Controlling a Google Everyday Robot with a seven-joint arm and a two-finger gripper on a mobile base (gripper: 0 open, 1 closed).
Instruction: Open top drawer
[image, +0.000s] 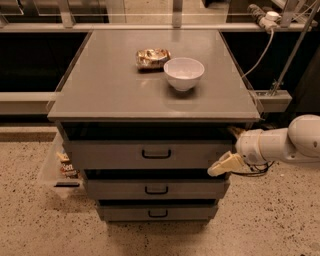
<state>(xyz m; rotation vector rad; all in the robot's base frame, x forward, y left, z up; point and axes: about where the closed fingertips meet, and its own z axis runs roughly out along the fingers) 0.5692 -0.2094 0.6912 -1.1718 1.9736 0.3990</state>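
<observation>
The top drawer (150, 155) sits just under the worktop (100, 95). Its front looks shut or nearly so, and its black handle (156, 154) is centred and free, so we judge the pull not yet begun. Our tool (216, 170) hangs by the front's right edge, well apart from the handle, probably lining up. It is wide open. The arm (280, 145) reaches in level from the right, wrist tipped down-left.
</observation>
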